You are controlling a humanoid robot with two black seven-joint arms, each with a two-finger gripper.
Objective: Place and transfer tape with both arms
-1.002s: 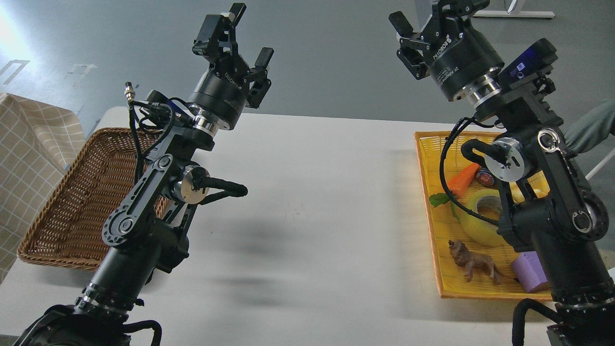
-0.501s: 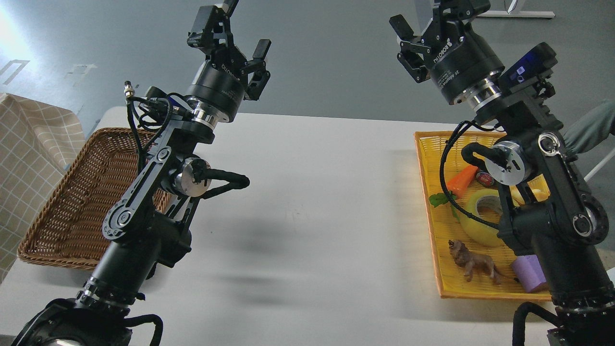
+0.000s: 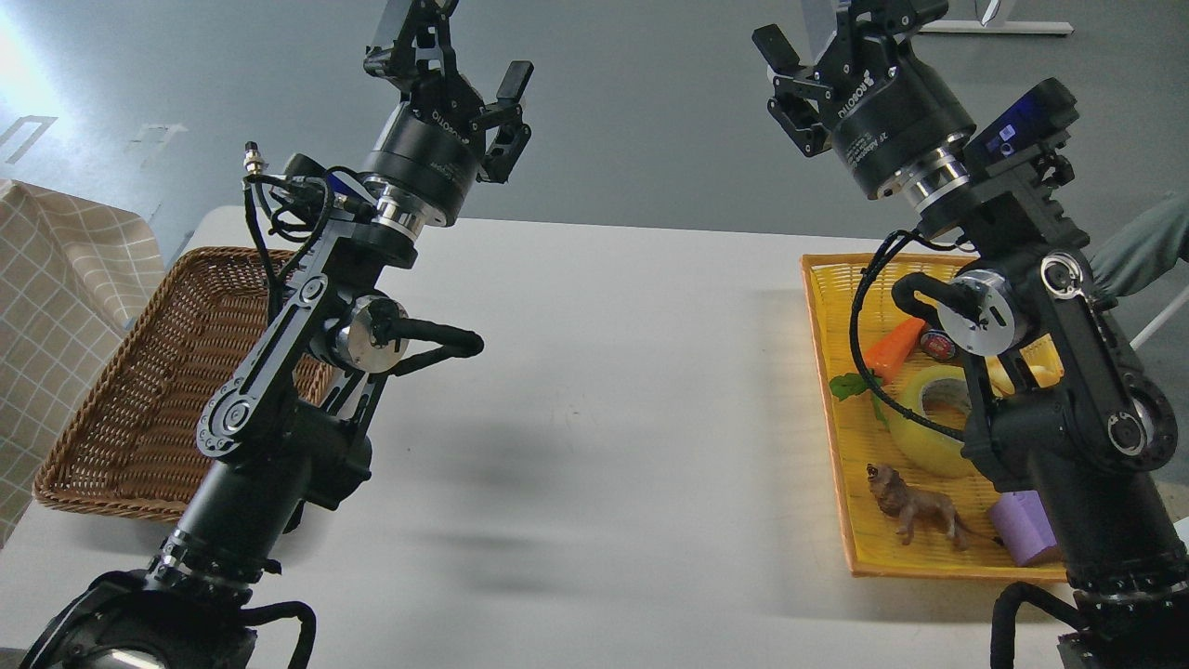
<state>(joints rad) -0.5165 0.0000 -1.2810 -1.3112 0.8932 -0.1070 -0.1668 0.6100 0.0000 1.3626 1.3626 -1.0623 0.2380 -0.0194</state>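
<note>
Single view only, taken from the robot's head, aimed forward and down. Both arms are seen close, rising from the bottom corners. The white worktop (image 3: pixel 613 372) fills mid-frame, with a brown wicker basket (image 3: pixel 139 409) at left, a yellow tray (image 3: pixel 827 390) at right and grey floor beyond.

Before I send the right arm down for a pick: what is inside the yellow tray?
The yellow tray holds the tape, a toy carrot, a lion figure, a purple block and something yellow. The right arm covers the tray's right part, so anything there is hidden.
</note>
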